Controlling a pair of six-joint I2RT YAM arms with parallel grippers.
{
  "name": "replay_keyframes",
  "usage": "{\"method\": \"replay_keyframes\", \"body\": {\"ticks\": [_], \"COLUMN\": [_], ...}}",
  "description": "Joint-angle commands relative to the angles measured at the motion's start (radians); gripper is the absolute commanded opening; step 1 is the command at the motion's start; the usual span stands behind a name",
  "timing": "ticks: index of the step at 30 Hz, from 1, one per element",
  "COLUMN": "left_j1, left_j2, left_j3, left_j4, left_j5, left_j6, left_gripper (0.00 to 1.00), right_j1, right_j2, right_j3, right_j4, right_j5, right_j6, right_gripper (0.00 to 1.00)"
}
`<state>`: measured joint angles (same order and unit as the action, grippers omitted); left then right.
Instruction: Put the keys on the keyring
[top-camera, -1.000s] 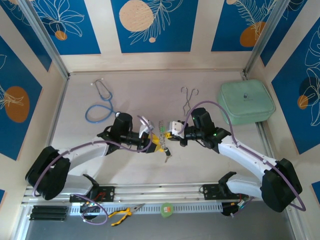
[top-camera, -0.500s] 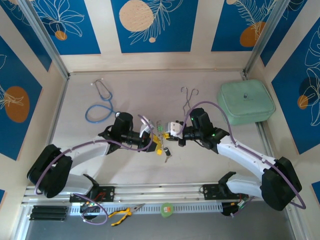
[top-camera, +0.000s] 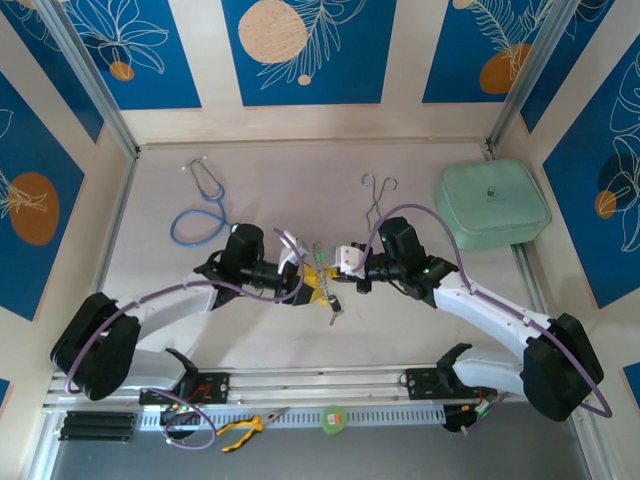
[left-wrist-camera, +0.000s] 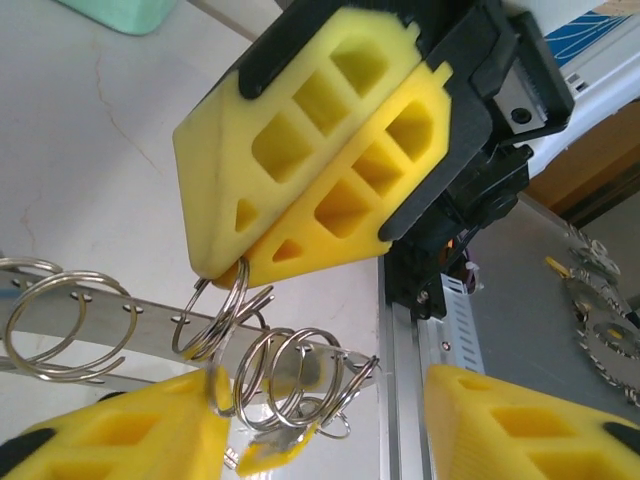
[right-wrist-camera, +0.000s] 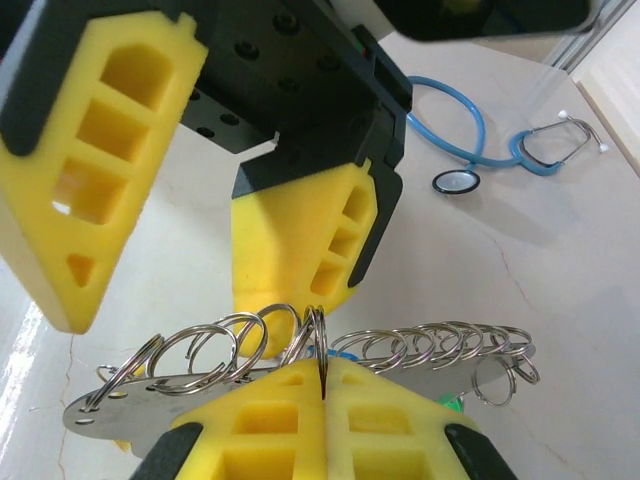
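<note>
Yellow foam fingers of the right gripper pinch one ring of the keyring, near the forceps; the left gripper fingers stand apart at the keyring; the keys show just farther from the forceps.

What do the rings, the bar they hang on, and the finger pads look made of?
Rings: polished metal wire, probably steel; sharp glints. Bar: flat silvery sheet metal, duller sheen, punched holes. Finger pads: matte yellow plastic or foam, open cells.
</note>
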<state>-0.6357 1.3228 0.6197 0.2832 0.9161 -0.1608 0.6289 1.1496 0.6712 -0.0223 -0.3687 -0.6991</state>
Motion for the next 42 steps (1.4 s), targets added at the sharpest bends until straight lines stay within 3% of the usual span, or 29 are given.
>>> {"method": "replay_keyframes", "body": {"ticks": [1,12,16,23,26,31,35,37,42], "left_j1": [0.011,0.011,0.012,0.008,0.000,-0.022,-0.024,-0.027,-0.036], "left_j2": [-0.017,-0.025,-0.039,-0.082,-0.111,-0.142,-0.123,-0.115,-0.108], "left_j3": [-0.001,0.008,0.009,0.026,0.023,0.018,0.030,0.022,0.007], "left_j4": [0.055,0.019,0.001,-0.047,-0.049,-0.052,-0.019,0.023,0.065], "left_j5": [0.016,-0.016,-0.039,-0.166,-0.220,-0.292,-0.301,-0.300,-0.281], "left_j6": [-0.018,0.021,0.053,0.156,0.223,0.384,0.404,0.404,0.439], "left_gripper": [0.46,0.17,0.00,0.00,0.00,0.00,0.00,0.00,0.00], "right_j1": [0.011,0.022,0.026,0.032,0.034,-0.008,-0.026,-0.026,-0.021], "right_j2": [0.002,0.009,0.012,0.009,-0.003,-0.114,-0.223,-0.237,-0.229], "right_j3": [-0.011,-0.013,-0.013,0.008,0.015,0.022,0.017,0.033,0.035], "right_j4": [0.015,0.028,0.019,-0.041,-0.068,-0.171,-0.276,-0.312,-0.251], "right_j5": [-0.006,0.007,0.014,0.031,0.059,0.002,-0.042,-0.069,-0.108], "right_j6": [-0.011,-0.005,-0.011,-0.010,0.034,0.202,0.317,0.415,0.528], "right_gripper": [0.00,0.00,0.00,0.00,0.29,0.47,0.46,0.40,0.31]}}
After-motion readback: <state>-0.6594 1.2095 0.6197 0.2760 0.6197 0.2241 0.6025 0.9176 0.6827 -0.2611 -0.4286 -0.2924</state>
